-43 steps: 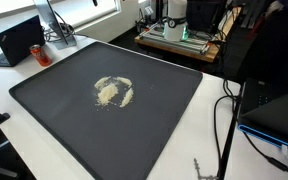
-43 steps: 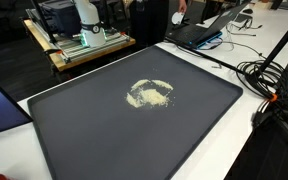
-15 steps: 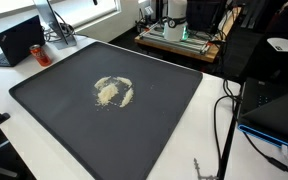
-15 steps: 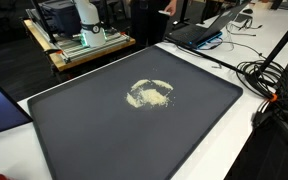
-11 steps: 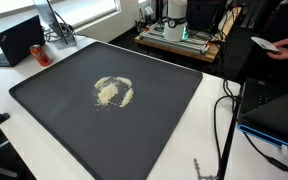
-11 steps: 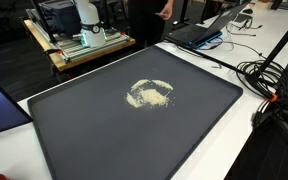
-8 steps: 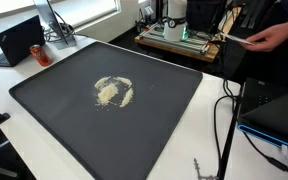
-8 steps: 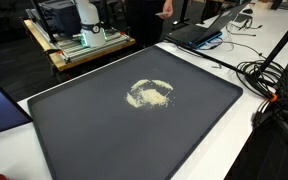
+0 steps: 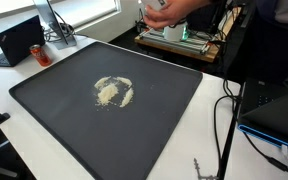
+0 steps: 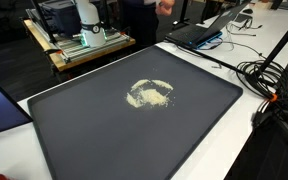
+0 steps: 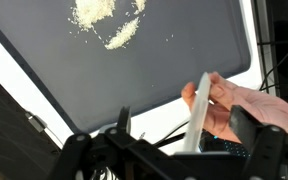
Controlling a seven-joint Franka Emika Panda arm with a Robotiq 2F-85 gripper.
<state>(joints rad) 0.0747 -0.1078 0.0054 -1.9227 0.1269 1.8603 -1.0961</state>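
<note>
Pincer state: the pincer (image 11: pixel 184 118) enters the wrist view from the lower edge with its jaws set wide apart. The two dark fingers (image 11: pixel 124 120) hold nothing.

Between the jaws: a white strip (image 11: pixel 198 110), flat and narrow, stands nearly upright in the gap, closer to the finger on the right of the view. Whether it touches that finger cannot be told.

Strip support: a person's hand (image 11: pixel 246 100) holds the white strip from the right of the pincer, with its fingers wrapped behind the strip. The right-hand finger of the pincer partly overlaps this hand in the view.

Hand in exterior views: the same hand shows at the upper edge in both exterior views (image 9: pixel 164 8) (image 10: pixel 165 5).

Surface beyond the fingertips: a black mat (image 11: pixel 184 50) fills the area ahead of the pincer. In both exterior views it lies flat (image 9: pixel 154 110) (image 10: pixel 104 140).

Loose material: a crumb pile (image 11: pixel 104 20), pale and scattered, lies on the mat well ahead of the pincer and off to the left of the wrist view. It sits near the middle of the mat in both exterior views (image 9: pixel 113 90) (image 10: pixel 151 94).

Outer surround: a white table (image 9: pixel 39 150) borders the mat. A laptop (image 9: pixel 19 40) stands off one corner of the mat, and cables (image 10: pixel 269 80) lie beside another edge.
</note>
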